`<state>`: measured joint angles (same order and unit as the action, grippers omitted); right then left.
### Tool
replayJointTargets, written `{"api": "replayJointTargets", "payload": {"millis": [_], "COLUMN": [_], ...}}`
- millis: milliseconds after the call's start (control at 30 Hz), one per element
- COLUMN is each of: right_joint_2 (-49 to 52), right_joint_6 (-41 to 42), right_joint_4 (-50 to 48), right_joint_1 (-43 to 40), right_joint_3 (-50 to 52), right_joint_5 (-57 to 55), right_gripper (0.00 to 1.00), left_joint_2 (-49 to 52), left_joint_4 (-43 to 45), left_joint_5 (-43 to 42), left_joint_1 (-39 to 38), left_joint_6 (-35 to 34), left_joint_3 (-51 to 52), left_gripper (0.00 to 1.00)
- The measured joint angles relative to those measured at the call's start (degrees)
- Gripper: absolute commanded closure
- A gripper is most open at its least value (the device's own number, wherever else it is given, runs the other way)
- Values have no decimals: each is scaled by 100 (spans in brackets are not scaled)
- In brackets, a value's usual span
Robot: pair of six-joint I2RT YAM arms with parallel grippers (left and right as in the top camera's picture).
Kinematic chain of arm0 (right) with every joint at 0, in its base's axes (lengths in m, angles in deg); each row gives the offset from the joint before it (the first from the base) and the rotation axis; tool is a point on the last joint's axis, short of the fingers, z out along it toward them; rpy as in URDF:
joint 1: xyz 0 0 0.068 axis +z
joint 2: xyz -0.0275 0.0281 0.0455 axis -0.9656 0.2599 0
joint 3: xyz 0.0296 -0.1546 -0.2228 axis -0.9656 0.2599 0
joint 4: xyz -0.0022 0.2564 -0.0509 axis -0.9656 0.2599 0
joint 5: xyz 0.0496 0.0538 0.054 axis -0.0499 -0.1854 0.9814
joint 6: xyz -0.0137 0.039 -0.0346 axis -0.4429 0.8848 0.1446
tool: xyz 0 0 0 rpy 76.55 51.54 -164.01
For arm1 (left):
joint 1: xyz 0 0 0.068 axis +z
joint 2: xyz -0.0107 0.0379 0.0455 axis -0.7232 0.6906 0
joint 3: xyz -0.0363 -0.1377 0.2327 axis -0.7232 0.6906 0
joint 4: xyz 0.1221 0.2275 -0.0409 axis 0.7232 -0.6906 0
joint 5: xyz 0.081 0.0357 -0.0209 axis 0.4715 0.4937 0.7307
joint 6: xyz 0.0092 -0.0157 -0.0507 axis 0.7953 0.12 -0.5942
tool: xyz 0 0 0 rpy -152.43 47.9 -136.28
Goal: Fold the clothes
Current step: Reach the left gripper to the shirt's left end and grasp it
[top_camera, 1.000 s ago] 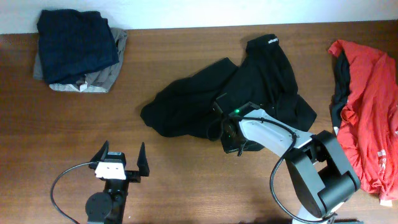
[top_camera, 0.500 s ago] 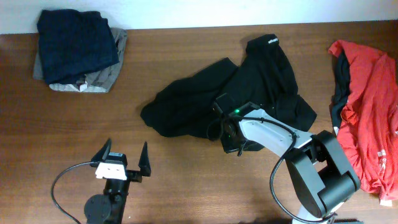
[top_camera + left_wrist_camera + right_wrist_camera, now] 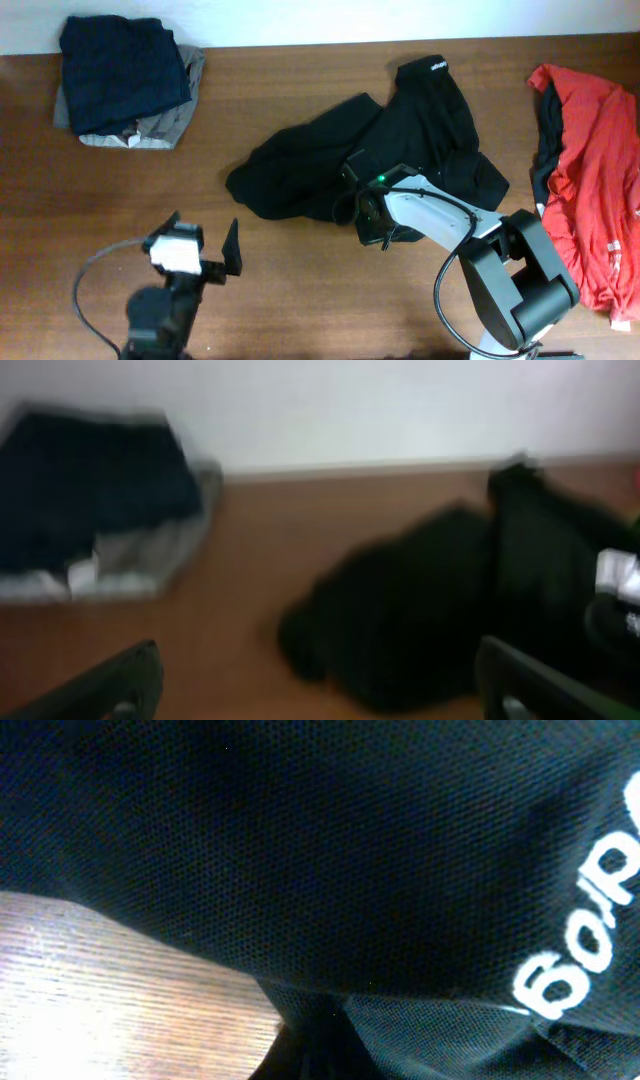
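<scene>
Now the black garment [image 3: 420, 140] lies crumpled in the middle of the desk [image 3: 300, 310], with small white lettering [image 3: 438, 66] near its far end. My right tool [image 3: 372, 228] is closed at its near edge; whether cloth is pinched I cannot tell. My left tool [image 3: 203, 232] stands wide over bare wood, apart. A folded navy and grey pile [image 3: 125, 80] sits far left, a red garment [image 3: 590, 170] at right.

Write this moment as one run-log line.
left fingers: open, over table | right fingers: shut on black garment | garment: crumpled
</scene>
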<state>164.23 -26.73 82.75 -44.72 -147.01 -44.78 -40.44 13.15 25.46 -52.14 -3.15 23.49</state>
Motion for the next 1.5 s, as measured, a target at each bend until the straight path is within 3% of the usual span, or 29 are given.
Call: {"api": "replayJointTargets", "payload": {"millis": [300, 533, 600, 733, 933, 1200, 1500], "right_joint_2": [2, 2, 2, 2, 2, 2, 2], "right_joint_6": [-2, -2, 0, -2, -2, -2, -4], "right_joint_4": [0, 0, 0, 0, -2, -2, 0], "right_joint_1": [15, 15, 15, 15, 15, 15, 15], "right_joint_3": [-2, -2, -2, -2, -2, -2, -2], "right_joint_5": [-20, -22, -22, -20, -20, -20, -22], "right_gripper": [95, 95, 95, 95, 95, 95, 95], "left_joint_2": [4240, 6153, 6544, 6679, 6679, 6738, 7681], "left_joint_4": [-1744, -1856, -1784, -1556, -1453, -994, -90], "left_joint_5": [-505, -1722, -1928, -1961, -1261, -1296, -1790], "left_joint_1": [2, 15, 20, 116, 319, 317, 317], "left_joint_6": [0, -26, -361, -1377, -2868, -3600, -3797], "left_joint_3": [-2857, -3259, -3259, -3259, -3268, -3272, -3283], "left_gripper": [1, 1, 1, 1, 1, 2, 6]}}
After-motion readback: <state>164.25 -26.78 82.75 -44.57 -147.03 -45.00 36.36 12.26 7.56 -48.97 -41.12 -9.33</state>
